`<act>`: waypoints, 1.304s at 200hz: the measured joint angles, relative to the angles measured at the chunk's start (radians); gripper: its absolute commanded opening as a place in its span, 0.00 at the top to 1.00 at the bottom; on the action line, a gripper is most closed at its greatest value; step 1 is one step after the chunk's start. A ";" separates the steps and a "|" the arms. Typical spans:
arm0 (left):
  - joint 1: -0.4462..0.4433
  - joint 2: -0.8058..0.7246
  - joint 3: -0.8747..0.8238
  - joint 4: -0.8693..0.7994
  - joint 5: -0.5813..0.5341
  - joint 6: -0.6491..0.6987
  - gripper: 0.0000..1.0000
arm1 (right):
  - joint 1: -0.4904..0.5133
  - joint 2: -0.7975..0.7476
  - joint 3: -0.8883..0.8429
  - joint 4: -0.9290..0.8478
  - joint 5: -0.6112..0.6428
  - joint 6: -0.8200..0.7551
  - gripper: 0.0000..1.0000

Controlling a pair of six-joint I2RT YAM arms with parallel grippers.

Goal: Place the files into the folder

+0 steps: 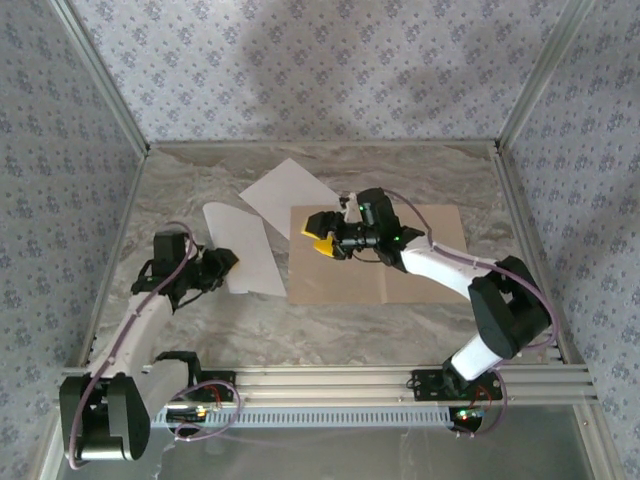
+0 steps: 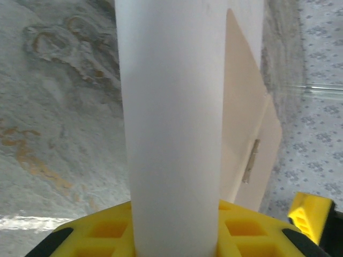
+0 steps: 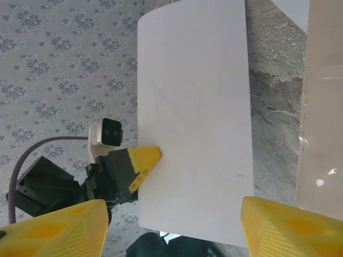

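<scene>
One white sheet [image 1: 247,250] pinched in left jaws; right jaws wide apart, empty.

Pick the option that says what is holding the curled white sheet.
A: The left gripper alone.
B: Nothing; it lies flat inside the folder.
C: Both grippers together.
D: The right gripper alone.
A: the left gripper is closed on one edge of the curled white sheet, while the right gripper is over the folder with its fingers wide apart.
</scene>
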 measured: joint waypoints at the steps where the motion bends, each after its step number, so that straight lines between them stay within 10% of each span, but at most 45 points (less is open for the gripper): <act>1: -0.001 -0.003 0.002 0.000 0.001 -0.003 0.71 | -0.001 -0.001 -0.002 0.002 0.000 0.001 0.30; 261: -0.420 0.013 0.419 0.072 -0.042 -0.221 0.69 | -0.074 0.078 -0.203 0.832 -0.188 0.538 0.15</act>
